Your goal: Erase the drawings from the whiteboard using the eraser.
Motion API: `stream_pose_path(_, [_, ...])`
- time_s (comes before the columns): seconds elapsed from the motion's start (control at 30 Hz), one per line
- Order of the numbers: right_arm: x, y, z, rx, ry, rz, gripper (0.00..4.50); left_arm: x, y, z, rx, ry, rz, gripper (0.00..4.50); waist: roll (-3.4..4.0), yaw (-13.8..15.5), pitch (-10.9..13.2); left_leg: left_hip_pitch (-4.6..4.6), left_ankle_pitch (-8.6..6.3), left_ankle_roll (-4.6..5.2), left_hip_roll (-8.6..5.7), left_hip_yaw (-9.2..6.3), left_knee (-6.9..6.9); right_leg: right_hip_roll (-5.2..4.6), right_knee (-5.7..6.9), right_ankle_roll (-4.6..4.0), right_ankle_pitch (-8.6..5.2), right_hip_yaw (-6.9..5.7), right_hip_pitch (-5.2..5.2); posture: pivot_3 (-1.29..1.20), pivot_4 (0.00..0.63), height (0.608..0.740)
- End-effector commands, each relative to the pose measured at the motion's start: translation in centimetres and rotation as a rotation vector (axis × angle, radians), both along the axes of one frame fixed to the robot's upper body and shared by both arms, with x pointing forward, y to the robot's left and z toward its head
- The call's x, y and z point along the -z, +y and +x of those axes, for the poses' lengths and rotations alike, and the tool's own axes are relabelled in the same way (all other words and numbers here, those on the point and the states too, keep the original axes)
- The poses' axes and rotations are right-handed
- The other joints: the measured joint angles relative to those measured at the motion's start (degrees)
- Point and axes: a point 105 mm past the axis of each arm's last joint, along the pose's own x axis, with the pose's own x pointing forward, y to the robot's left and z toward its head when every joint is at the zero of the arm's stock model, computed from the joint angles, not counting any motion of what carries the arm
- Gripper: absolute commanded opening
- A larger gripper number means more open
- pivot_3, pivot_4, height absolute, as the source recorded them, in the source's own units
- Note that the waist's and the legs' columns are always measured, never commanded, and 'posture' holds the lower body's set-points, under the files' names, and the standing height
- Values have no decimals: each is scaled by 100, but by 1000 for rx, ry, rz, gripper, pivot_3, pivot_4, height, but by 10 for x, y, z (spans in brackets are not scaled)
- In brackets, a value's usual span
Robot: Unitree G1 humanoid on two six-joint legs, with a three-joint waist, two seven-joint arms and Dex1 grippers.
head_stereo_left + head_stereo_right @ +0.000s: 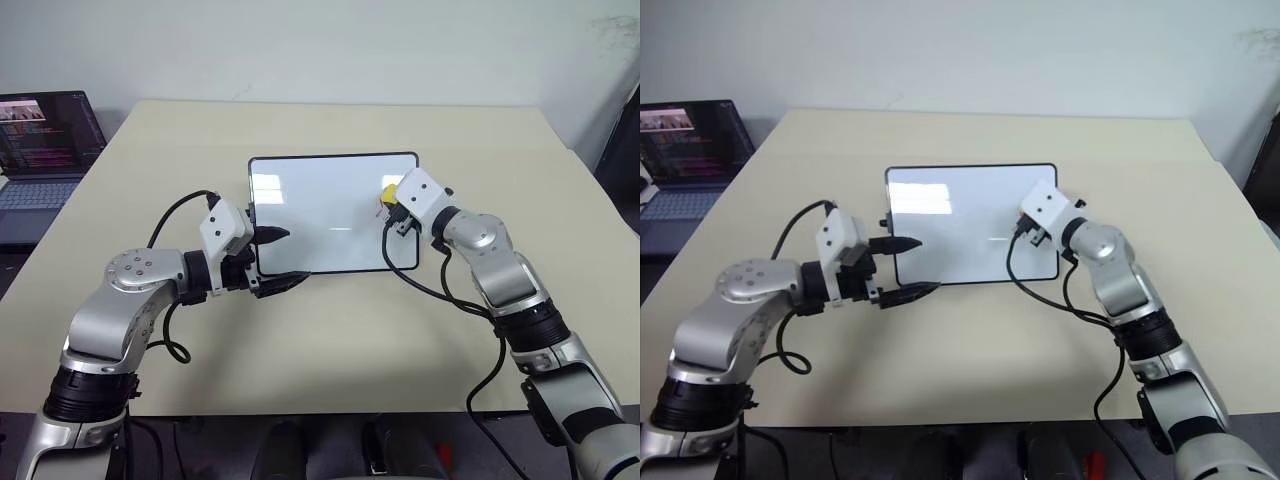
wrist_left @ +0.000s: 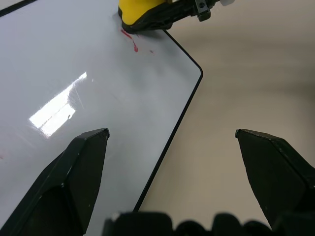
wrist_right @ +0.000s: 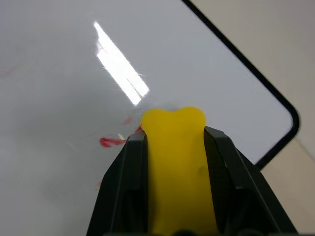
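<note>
Between the right fingers (image 3: 173,182) sits the clamped yellow block eraser (image 3: 176,162), pressed on the glossy white black-framed whiteboard (image 1: 320,215); red marker smears (image 3: 112,142) lie just beside it, so sweep flat across them. Left fingers (image 1: 280,260) stand apart, straddling the board's near edge.

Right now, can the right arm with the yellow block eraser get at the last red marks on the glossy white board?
Probably yes: the eraser in the right gripper is beside the red marks; nothing lies between.
</note>
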Motion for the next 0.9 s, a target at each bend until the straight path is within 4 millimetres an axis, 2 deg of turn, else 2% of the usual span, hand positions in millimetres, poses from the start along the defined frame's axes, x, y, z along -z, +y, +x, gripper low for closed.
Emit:
stream_pose_path(0.03, [31,-1,-17,-70,146,-76,1194,-15,2,-3,1,-57,-2,4500,-1,4,-1,-3,0,0,1,-2,0,-2,-4,0,0,-2,0,0,150,740])
stream_pose_path(0.1, [35,-1,-21,-83,167,-90,1194,-15,3,-3,-2,-55,-1,4500,-1,-7,-1,-2,-1,1,1,-2,1,-4,-4,0,0,-1,1,0,150,740])
stream_pose_path(0.2, [31,0,-20,-79,146,-94,1194,-16,3,-2,-1,-55,-1,4500,-1,-20,-1,17,0,1,-3,4,3,-4,12,3,-1,6,6,0,150,740])
stream_pose_path(0.37, [5,-6,-5,-1,7,-59,1194,-16,2,-1,6,-53,0,4500,-1,-16,0,25,2,2,-1,3,4,3,21,19,-10,-1,10,0,150,740])
stream_pose_path(0.43, [2,-8,-3,7,-2,-52,1194,-16,2,-1,10,-50,1,4500,-1,-13,0,26,3,2,-1,3,5,3,21,17,-9,2,10,0,150,740])
stream_pose_path(0.6, [13,-9,-7,-4,47,-73,1194,-16,1,-1,11,-49,-2,4500,-1,-9,0,20,2,1,-2,2,3,1,14,-2,2,2,10,0,150,740])
stream_pose_path(0.7, [33,-5,-19,-74,154,-124,1194,-15,2,-2,11,-47,-3,4500,-1,-5,0,20,2,1,-2,1,2,1,13,-2,2,2,10,0,150,740])
stream_pose_path(0.77, [38,-3,-24,-105,184,-143,1194,-15,2,-2,11,-47,-2,4500,-1,-5,-1,20,2,2,-2,1,2,1,12,-1,1,-1,11,0,150,740])
stream_pose_path(0.9, [10,1,-10,-52,47,-74,1194,-14,1,-3,12,-45,-3,4500,-1,-39,-1,28,2,2,0,3,3,2,18,15,-7,5,12,0,150,740])
